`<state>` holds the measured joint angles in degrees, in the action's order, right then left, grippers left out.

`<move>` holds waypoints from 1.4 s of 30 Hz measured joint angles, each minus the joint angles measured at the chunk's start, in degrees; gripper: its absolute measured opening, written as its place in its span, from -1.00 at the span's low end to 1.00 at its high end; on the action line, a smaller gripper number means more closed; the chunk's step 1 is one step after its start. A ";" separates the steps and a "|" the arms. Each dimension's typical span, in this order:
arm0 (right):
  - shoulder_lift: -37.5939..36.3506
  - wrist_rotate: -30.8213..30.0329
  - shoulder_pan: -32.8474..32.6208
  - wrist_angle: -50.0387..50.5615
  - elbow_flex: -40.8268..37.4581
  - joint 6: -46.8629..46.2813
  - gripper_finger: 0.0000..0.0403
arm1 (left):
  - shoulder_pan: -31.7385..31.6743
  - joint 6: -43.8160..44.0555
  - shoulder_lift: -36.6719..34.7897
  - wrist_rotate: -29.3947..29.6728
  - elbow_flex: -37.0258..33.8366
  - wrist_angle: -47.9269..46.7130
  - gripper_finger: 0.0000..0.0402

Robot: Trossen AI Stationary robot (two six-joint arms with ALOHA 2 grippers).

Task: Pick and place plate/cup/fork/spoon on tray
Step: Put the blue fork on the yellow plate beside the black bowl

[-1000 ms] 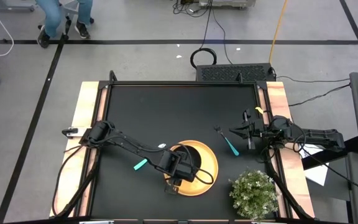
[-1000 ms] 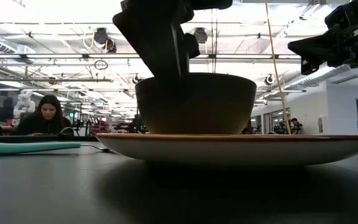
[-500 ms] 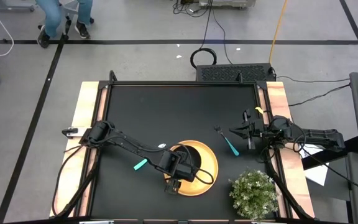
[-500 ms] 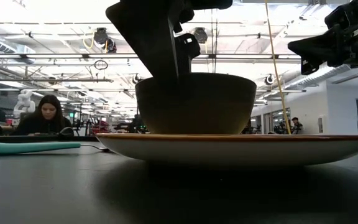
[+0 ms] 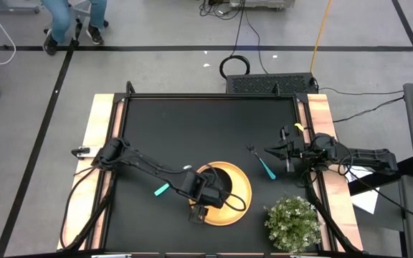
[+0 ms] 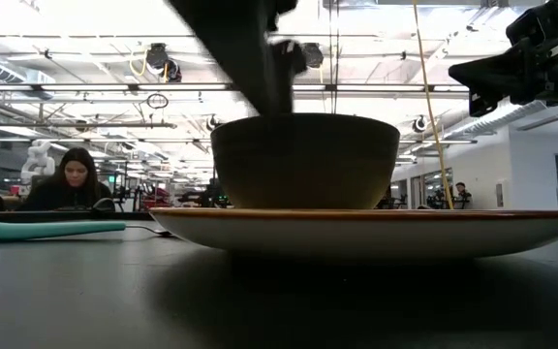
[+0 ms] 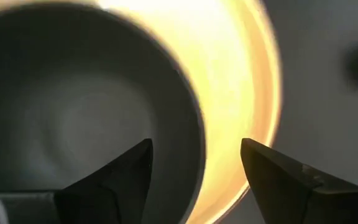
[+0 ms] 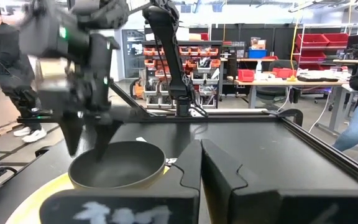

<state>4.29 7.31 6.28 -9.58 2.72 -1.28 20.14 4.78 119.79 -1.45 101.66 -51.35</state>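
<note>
The dark cup stands upright on the yellow tray at the table's near middle. My left gripper is open just above the cup's left rim, one finger over the inside and one outside, without touching it. The fork lies flat on the table to the right of the tray, its dark tines toward the far edge. My right gripper is shut and empty, in the air beside the fork. The spoon's teal handle lies to the left of the tray; my left arm hides its neck, and its head shows just beyond the arm.
A potted plant stands at the near right corner, close to the tray. Pale wooden strips border the black tabletop on the left and right. People are in the room beyond the table.
My left gripper has gone up from the cup's rim and a little toward the table's left edge. The cup stays upright on the tray.
</note>
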 joint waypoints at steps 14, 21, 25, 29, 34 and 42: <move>0.18 0.00 -0.02 -0.41 0.00 0.00 -1.00 | -2.18 -0.09 -11.29 4.59 2.30 -7.09 0.23; 0.17 0.00 0.00 -0.42 0.02 0.00 -1.00 | -3.83 0.16 -13.85 5.01 2.30 -7.49 0.22; 0.17 0.00 0.00 -0.44 0.00 0.00 -1.00 | -3.85 -0.17 -13.78 5.09 2.21 -8.98 0.22; 0.17 0.00 -0.01 -0.42 0.01 0.00 -1.00 | -3.85 -0.42 -13.73 5.08 1.67 -9.08 0.22; 0.17 0.00 0.00 -0.42 0.01 -0.14 -1.00 | -3.89 -2.13 -14.82 5.93 1.60 -9.38 0.22; 0.22 0.02 -0.02 -0.43 0.00 -1.03 -1.00 | -4.17 -2.08 -21.34 10.97 1.64 -10.30 0.23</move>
<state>4.52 7.33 6.26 -10.02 2.72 -2.31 15.97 2.70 98.44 9.52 103.31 -61.65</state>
